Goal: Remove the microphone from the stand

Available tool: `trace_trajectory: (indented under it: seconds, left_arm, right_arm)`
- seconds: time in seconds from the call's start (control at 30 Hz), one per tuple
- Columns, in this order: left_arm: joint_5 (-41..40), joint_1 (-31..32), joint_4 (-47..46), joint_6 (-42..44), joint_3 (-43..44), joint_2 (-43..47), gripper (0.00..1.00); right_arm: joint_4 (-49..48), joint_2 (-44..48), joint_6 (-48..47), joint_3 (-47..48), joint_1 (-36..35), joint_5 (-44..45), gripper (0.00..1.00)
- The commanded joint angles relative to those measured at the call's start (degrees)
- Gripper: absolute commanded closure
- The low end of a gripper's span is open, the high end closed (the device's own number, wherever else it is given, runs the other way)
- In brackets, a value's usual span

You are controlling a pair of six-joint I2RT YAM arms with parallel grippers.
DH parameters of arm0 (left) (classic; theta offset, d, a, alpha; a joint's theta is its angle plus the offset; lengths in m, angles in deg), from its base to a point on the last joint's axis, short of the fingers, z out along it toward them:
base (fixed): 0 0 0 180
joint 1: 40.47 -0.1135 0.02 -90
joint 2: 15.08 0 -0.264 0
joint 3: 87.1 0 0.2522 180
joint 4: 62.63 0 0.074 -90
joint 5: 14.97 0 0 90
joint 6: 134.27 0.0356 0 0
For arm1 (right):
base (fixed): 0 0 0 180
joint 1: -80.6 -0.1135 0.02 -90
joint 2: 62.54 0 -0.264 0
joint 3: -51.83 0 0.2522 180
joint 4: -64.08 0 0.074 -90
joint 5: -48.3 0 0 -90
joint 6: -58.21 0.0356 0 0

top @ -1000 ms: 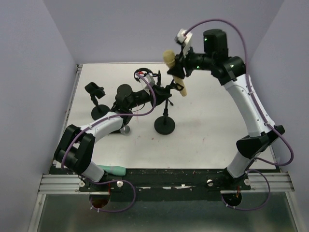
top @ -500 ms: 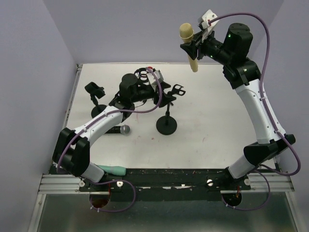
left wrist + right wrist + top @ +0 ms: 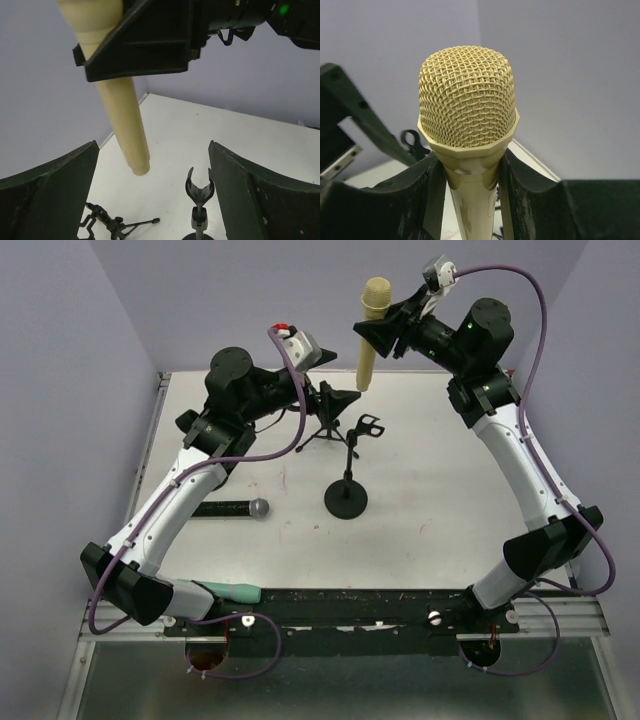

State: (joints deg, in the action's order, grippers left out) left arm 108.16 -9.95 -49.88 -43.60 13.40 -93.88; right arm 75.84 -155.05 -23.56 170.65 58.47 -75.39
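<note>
in left wrist view, mic (image 3: 122, 115) head & stand (image 3: 198, 216) base cut off.

Plain lavender walls (image 3: 200, 300) enclose a white table (image 3: 440, 490) with an aluminium rail (image 3: 120, 618) along its near edge

Microphone (image 3: 372, 328) aloft above stand (image 3: 349, 468), well apart

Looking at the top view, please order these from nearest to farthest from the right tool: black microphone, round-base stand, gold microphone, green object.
1. gold microphone, held in the right tool itself.
2. round-base stand, standing in the middle.
3. black microphone, lying to the left.
4. green object, near edge, left.
</note>
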Motion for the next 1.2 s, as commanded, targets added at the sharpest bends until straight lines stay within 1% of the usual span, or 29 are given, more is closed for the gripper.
trace_trajectory:
  seconds: [0.0,0.1,0.23,0.33,0.47,0.63,0.77,0.83,0.87,1.0,1.03,1.07,1.13,1.17]
  left_arm:
    - [-0.17,-2.48,5.67,-3.83,5.62,-2.40,0.01]
    - [3.60,-3.89,7.16,-4.97,8.44,-4.07,0.02]
    - [10.27,-5.30,14.10,-6.37,16.25,-8.90,0.09]
    - [16.25,-6.26,11.49,-9.09,16.10,-9.70,0.14]
    - [21.53,-6.35,8.76,-11.55,15.56,-10.49,0.22]
    - [23.30,-6.35,6.38,-14.38,15.30,-11.28,0.34]
    - [23.74,-6.35,6.03,-14.73,15.39,-11.72,0.40]
    - [24.35,-6.35,5.85,-14.73,15.48,-11.90,0.46]
    - [24.79,-6.35,5.68,-14.82,15.48,-11.98,0.51]
    - [24.97,-6.35,5.59,-15.08,15.21,-12.07,0.61]
    - [25.06,-6.35,5.50,-15.08,15.21,-12.25,0.61]
    - [24.97,-6.35,5.06,-15.52,15.30,-12.25,0.60]
    - [25.58,-6.53,3.14,-17.18,15.21,-12.34,0.47]
    - [25.33,-6.53,2.69,-17.45,15.39,-12.34,0.39]
  right_arm:
    - [-15.65,-1.01,15.40,-0.90,-0.11,-13.57,0.99]
    - [-20.67,-1.27,18.66,-2.84,-0.02,-20.43,0.99]
    - [-26.02,-2.85,23.84,-3.19,-0.11,-25.45,0.99]
    - [-27.97,-3.55,24.64,-3.36,-0.28,-25.37,0.99]
    - [-29.46,-4.69,24.90,-2.58,-0.19,-25.80,0.99]
    - [-30.35,-6.36,25.88,-0.73,-0.28,-26.07,0.99]
    - [-29.47,-6.72,25.17,-0.82,-0.63,-25.99,0.99]
    - [-28.85,-6.63,24.64,-0.99,-0.81,-25.99,0.99]
    - [-28.59,-6.54,24.38,-1.08,-0.98,-25.99,1.00]
    - [-26.83,-5.93,22.45,-1.34,-1.42,-25.63,0.99]
    - [-26.31,-5.84,22.27,-1.52,-1.51,-25.63,0.99]
    - [-25.95,-5.67,22.01,-1.69,-1.51,-25.46,0.99]
    - [-25.51,-5.49,21.92,-2.22,-1.51,-25.20,0.99]
    - [-25.60,-5.58,22.00,-2.22,-1.60,-25.02,0.99]
